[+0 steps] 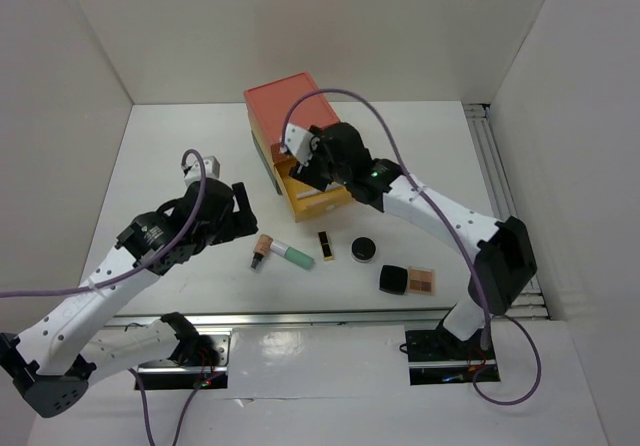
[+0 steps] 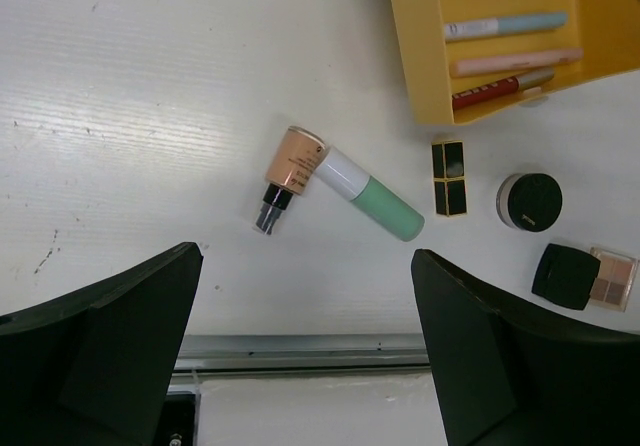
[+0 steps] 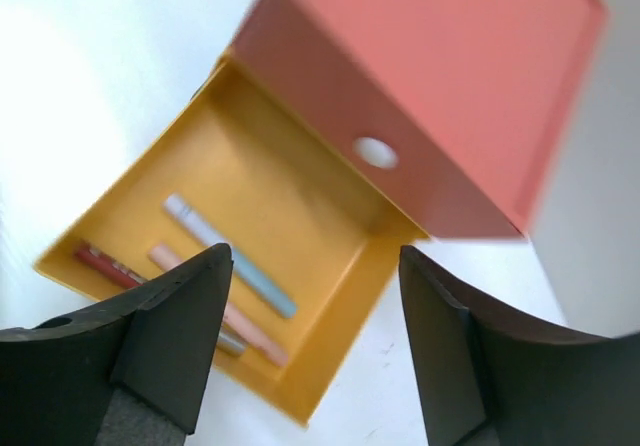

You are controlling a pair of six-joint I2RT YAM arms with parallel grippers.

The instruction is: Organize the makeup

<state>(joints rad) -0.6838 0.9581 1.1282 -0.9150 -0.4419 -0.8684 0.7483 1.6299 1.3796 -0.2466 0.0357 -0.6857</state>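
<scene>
Makeup lies in a row on the white table: a peach bottle with a black pump (image 1: 263,250) (image 2: 293,161), a mint-green tube (image 1: 296,256) (image 2: 376,202), a black-and-gold lipstick (image 1: 326,245) (image 2: 448,177), a round black compact (image 1: 363,250) (image 2: 530,202), a closed black square compact and a separate eyeshadow palette. The yellow drawer (image 1: 318,203) (image 3: 335,366) holds a thin pink pencil (image 3: 215,301) (image 2: 515,62), a light-blue one (image 3: 235,263) and a red one (image 3: 103,265). My left gripper (image 1: 243,211) (image 2: 305,256) is open and empty, left of the bottle. My right gripper (image 1: 300,166) (image 3: 315,256) is open and empty above the drawer. No sponge puffs show.
The orange drawer box (image 1: 288,108) (image 3: 450,76) stands at the back centre, its yellow drawer pulled out toward the front. A metal rail (image 2: 300,348) runs along the table's near edge. White walls enclose the table on three sides.
</scene>
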